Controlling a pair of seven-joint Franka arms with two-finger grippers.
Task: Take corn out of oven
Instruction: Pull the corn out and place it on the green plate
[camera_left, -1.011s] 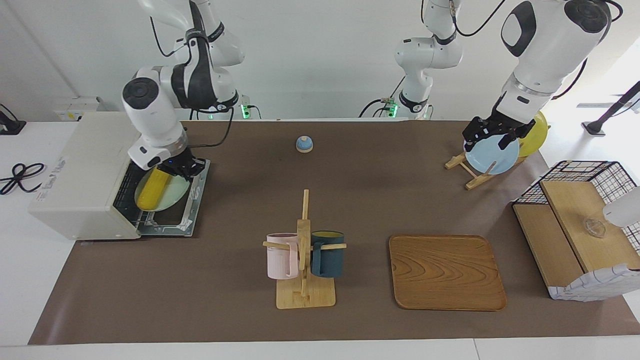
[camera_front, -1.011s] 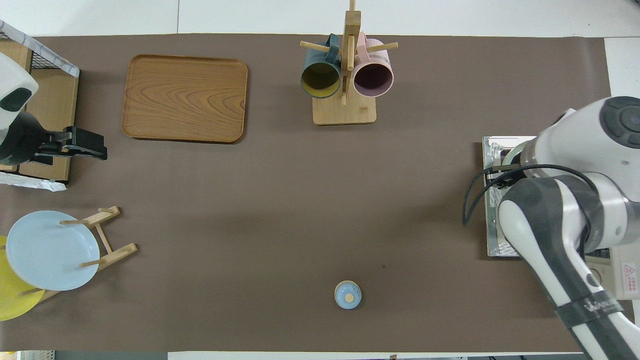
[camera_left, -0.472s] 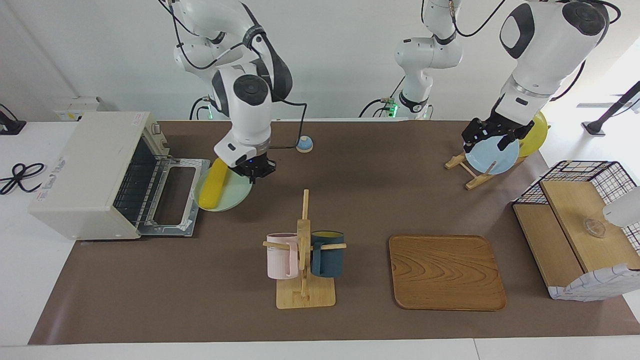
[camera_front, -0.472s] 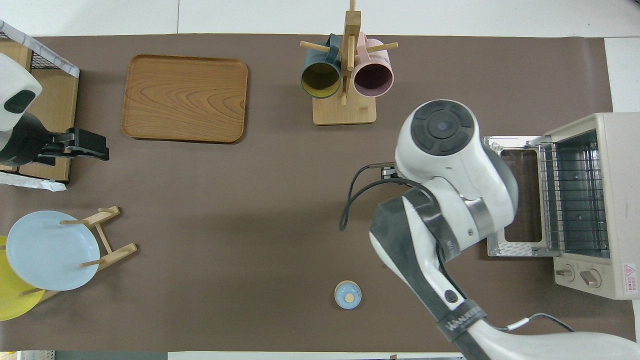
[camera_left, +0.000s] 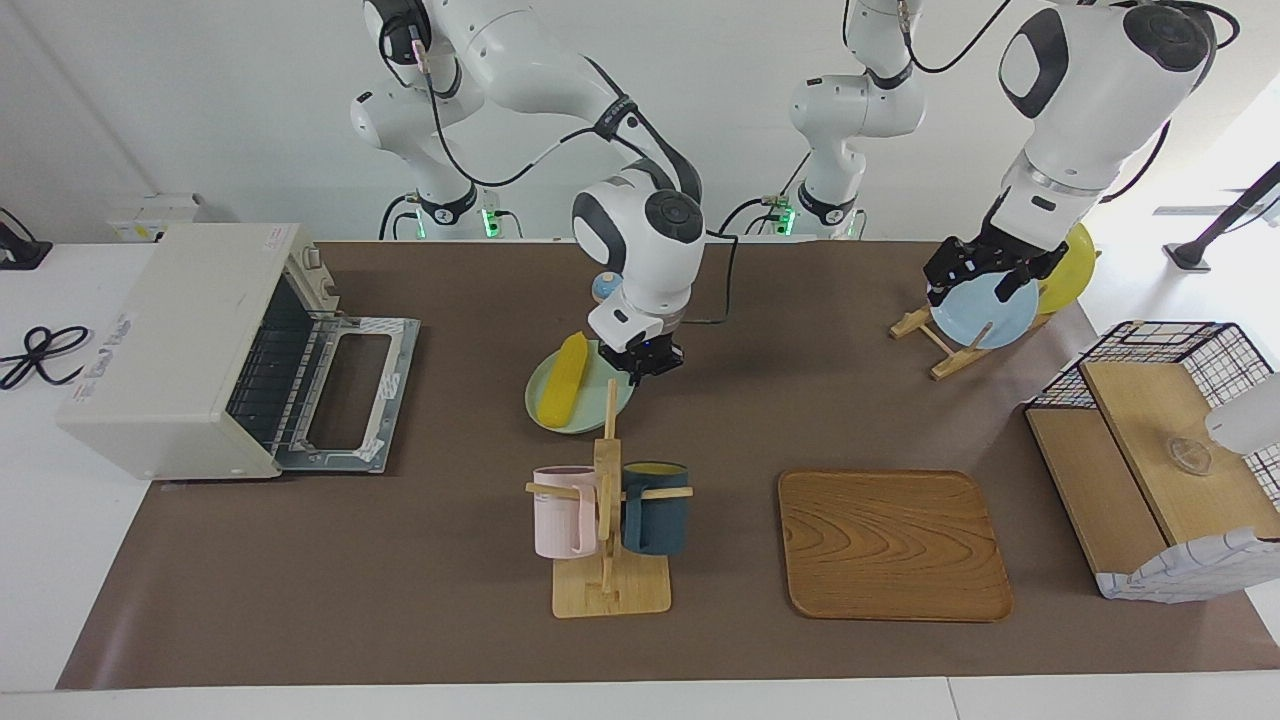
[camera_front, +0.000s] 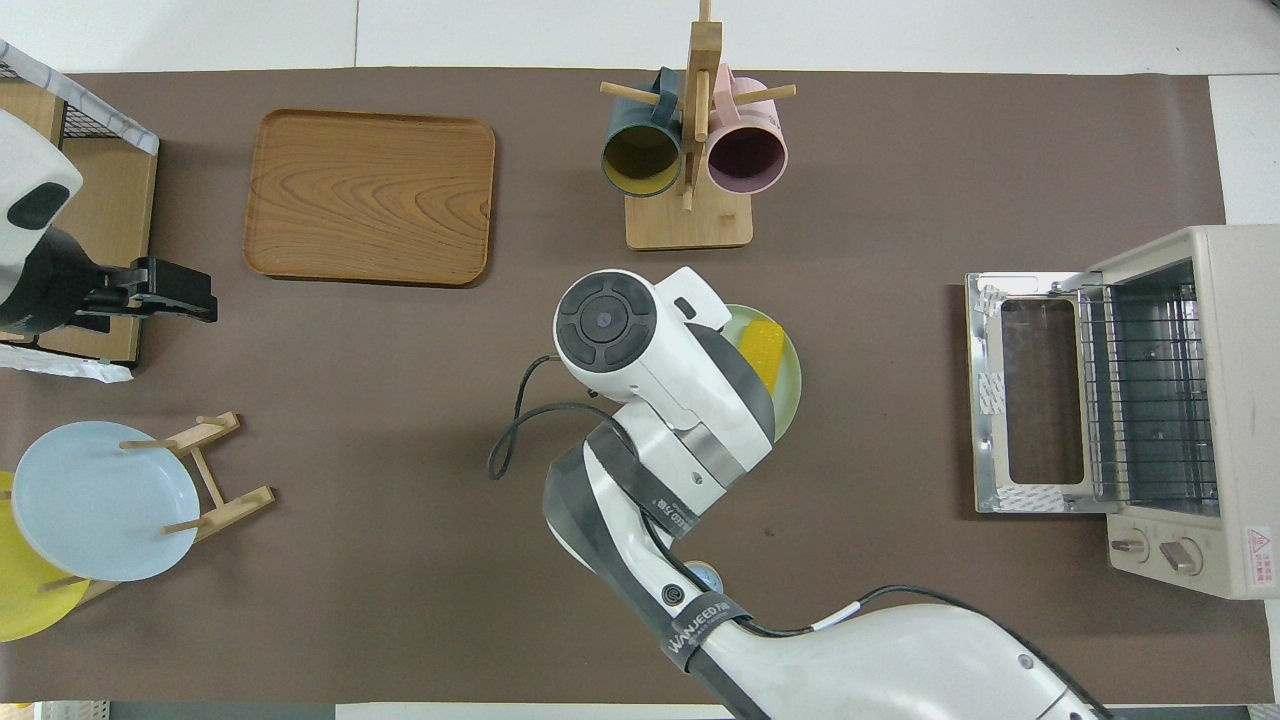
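Right gripper (camera_left: 640, 362) pinches the rim of a round pale green plate (camera_left: 551, 405), its fingers closed on the edge of it over the middle of the table. One bright yellow ribbed corn cob (camera_left: 560, 391) lies on that plate, well apart from the boxy cream-white toaster oven (camera_left: 170, 350), which stands at the right arm's end of the table with its glass door (camera_left: 345, 394) folded down flat and its wire rack bare. In the overhead view the right arm covers most of the plate; only a crescent of it and part of the cob (camera_front: 762, 349) show.

Just farther from the robots than the plate stands one wooden mug tree (camera_left: 608, 530) carrying two mugs, one pale pink (camera_left: 560, 511) and one dark teal (camera_left: 655, 507). One small blue round knob-topped lid (camera_left: 602, 285) sits nearer to the robots, partly hidden by the right arm.

Left gripper (camera_left: 985, 272) hangs over a wooden plate stand (camera_left: 935, 345) that holds two plates, one light blue (camera_left: 985, 312) and one yellow (camera_left: 1070, 265); its fingers are apart. One rectangular wooden tray (camera_left: 890, 545) lies flat beside the mug tree, and one wire-framed wooden box (camera_left: 1150, 450) stands at the left arm's end.

Everything rests on a brown mat (camera_left: 400, 600) laid over a white table, with a white wall at the robots' backs.
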